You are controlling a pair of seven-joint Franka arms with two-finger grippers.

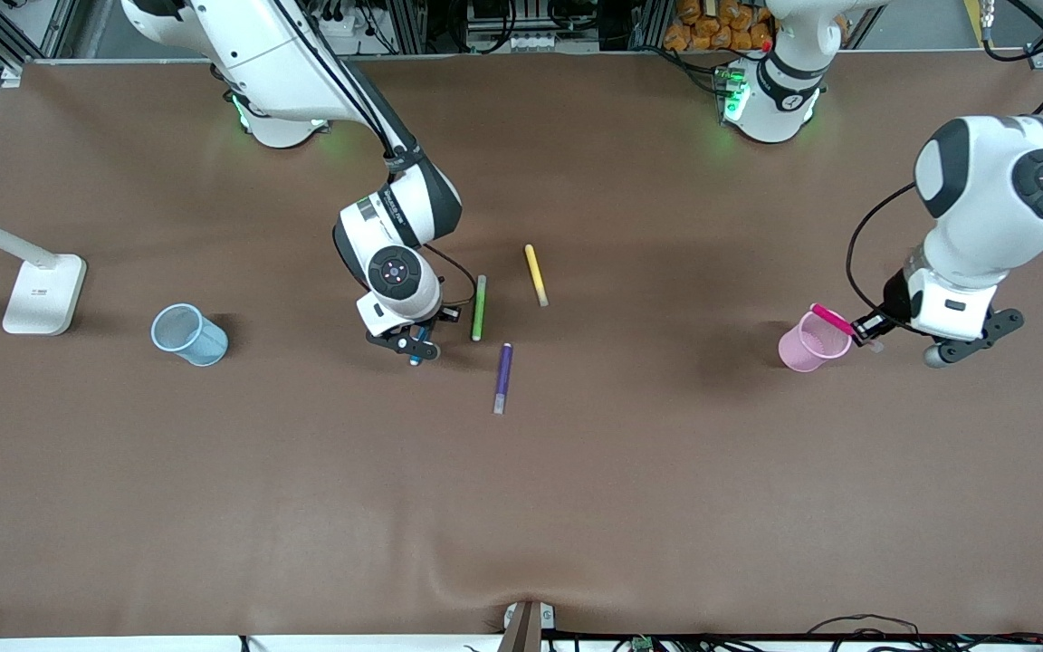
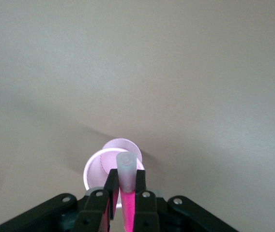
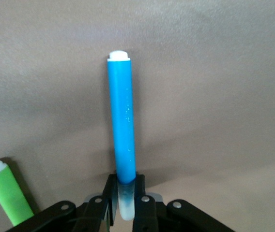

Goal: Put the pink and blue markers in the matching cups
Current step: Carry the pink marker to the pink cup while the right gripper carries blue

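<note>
Two steps run side by side here, and we read them in order from the desk's front edge toward the robots' bases.

Nearest lies the purple marker, a bystander. Next comes the pink cup, near the desk's edge at the left arm's end, with the left gripper just beside its rim. Its jaws are pinched on the pink marker, which slants over the cup's mouth; in the left wrist view we see the pale cap between the fingers with the cup's opening directly below. We judge this half to be at the release stage: the next move calls for tipping the marker down into the cup and then parting the jaws.

At about the same depth, mid-desk, the right gripper is down at the surface with its jaws pressed on the cap end of the blue marker (the barrel appears to lie along the desk). This half is at the grasp stage; next we expect a lift and a carry to the blue cup, which stands well apart toward the right arm's end, short of the white lamp base.

Farther off lie the green marker, then the yellow marker.

Count: five markers (one of each colour), two cups, two grippers, one lamp base.
</note>
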